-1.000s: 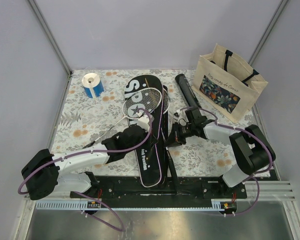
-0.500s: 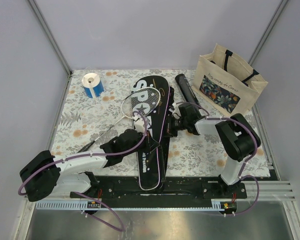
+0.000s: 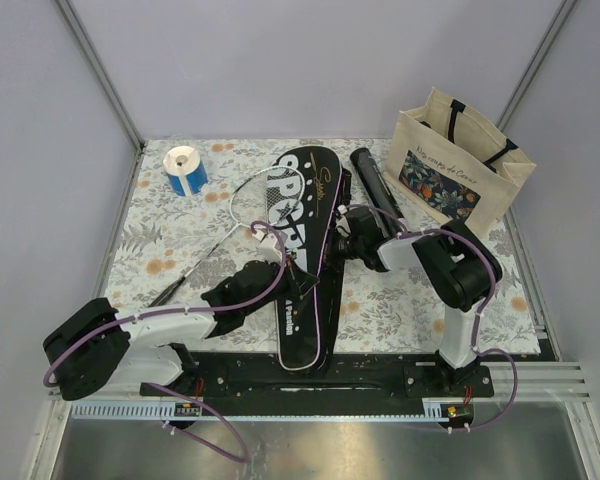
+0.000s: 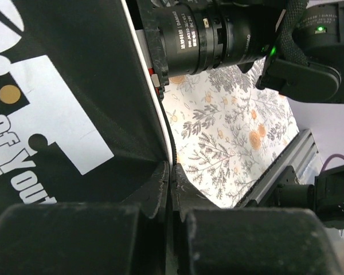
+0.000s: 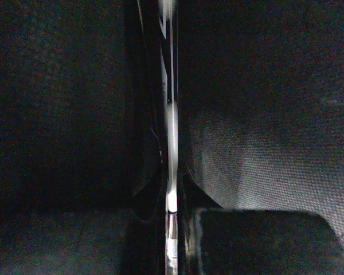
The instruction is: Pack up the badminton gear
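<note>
- Left end effector [image 4: 171, 175]: clenched on the thin rim of the case [image 3: 310, 330], on the side facing the bench's right edge.
- Right end effector [image 5: 172, 183]: clenched on the same side of the case, nearer the far edge. Its wrist view is dark, but the pale piping sits pinched between both fingers.
- Risk: both grips are on thin fabric. An uneven pull would likely slip the rim free or twist the case.
- Risk: the racket [image 3: 252, 198] is held by nothing. Shifting the case could drag it or flick it aside.
- Risk: the right arm works close to the tube [image 3: 372, 180]. A sideways sweep could roll the tube off.
- Case: lies lengthwise down the middle of the bench [image 3: 180, 250], wide end toward the far edge, narrow end at the near edge.
- Case contents: the racket head overlaps the rim near the far edge, handle pointing toward the left edge. Inside or on top cannot be told.
- Tube: toward the far edge, just right of the case. Contents not visible.
- Tote [image 3: 458, 165]: far right corner, upright, mouth open. Nothing visible inside.
</note>
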`<state>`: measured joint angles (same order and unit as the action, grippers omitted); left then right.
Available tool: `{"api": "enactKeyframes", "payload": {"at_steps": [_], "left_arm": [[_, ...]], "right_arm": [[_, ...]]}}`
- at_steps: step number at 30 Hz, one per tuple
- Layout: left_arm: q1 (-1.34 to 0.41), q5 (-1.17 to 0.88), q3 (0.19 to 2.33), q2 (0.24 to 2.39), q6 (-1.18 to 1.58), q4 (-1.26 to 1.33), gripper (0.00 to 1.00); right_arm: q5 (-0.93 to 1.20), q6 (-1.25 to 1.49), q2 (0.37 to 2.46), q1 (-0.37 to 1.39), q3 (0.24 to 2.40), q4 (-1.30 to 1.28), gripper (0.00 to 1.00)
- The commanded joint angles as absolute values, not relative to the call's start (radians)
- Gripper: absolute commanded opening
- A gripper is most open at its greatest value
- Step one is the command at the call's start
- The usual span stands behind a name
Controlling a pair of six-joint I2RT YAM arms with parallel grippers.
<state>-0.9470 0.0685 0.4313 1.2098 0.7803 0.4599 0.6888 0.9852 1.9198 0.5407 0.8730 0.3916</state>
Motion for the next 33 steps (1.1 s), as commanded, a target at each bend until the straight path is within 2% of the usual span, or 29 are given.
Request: {"api": "enactKeyframes", "payload": {"at_steps": [1,5,7,10,13,17,22,27,31,33], "left_arm": [[-0.973,-0.005,0.434,1.221,0.822,0.537,0.00],[-0.971,0.075,0.485,1.235,0.798,0.407,0.01],[-0.969,0.107,0.521,1.230,0.776,0.326,0.14],[-0.968,0.173,0.595,1.210,0.733,0.192,0.41],[-0.965,0.238,0.658,1.190,0.686,0.053,0.51],[-0.940,0.317,0.722,1.167,0.667,-0.121,0.56],[-0.868,0.354,0.750,1.108,0.652,-0.239,0.59],[-0.678,0.364,0.825,1.085,0.540,-0.425,0.66],[-0.496,0.350,0.902,1.094,0.450,-0.534,0.66],[-0.428,0.348,0.929,1.107,0.390,-0.545,0.67]], "right_arm": [[0.517,1.025,1.940,0.529,0.960,0.512,0.03],[0.549,0.956,1.953,0.528,1.015,0.398,0.22],[0.545,0.899,1.939,0.529,1.035,0.297,0.30],[0.520,0.832,1.902,0.528,1.060,0.114,0.43],[0.494,0.805,1.873,0.519,1.072,-0.029,0.53],[0.470,0.828,1.809,0.514,1.039,-0.084,0.54],[0.336,0.770,1.706,0.512,1.045,-0.242,0.55],[0.174,0.684,1.599,0.511,1.065,-0.426,0.57],[0.084,0.644,1.481,0.512,1.013,-0.460,0.57],[0.106,0.621,1.436,0.512,0.997,-0.465,0.58]]}}
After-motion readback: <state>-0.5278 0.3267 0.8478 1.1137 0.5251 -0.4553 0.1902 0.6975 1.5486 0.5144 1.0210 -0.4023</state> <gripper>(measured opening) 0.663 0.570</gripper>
